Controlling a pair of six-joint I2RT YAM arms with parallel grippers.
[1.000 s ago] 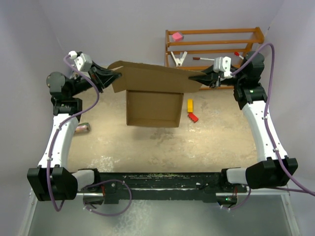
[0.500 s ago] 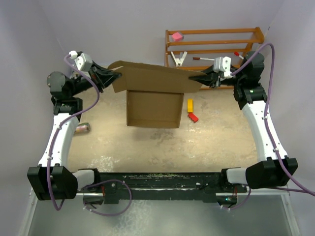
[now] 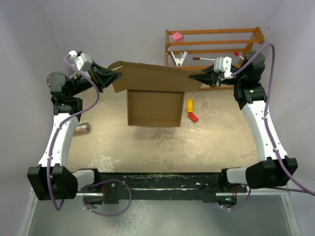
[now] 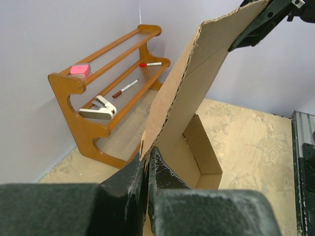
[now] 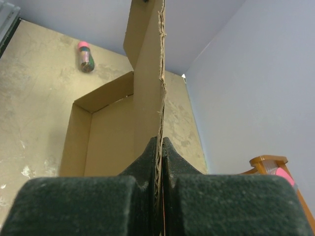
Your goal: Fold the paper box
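Note:
The paper box (image 3: 152,107) is a brown corrugated tray with its wide lid flap (image 3: 155,77) raised at the far side. My left gripper (image 3: 118,75) is shut on the flap's left end, and my right gripper (image 3: 196,78) is shut on its right end. In the left wrist view the black fingers (image 4: 146,157) pinch the flap's edge (image 4: 187,93), with the tray (image 4: 194,155) below. The right wrist view shows the gripper (image 5: 160,143) clamped on the cardboard edge (image 5: 147,73), and the open tray (image 5: 101,137) to its left.
A yellow block (image 3: 190,105) and a red block (image 3: 192,117) lie just right of the box. A wooden rack (image 3: 216,46) at the far right holds a pink eraser (image 3: 176,36), a white clip (image 3: 178,59) and pens. A small bottle (image 3: 81,128) lies at the left.

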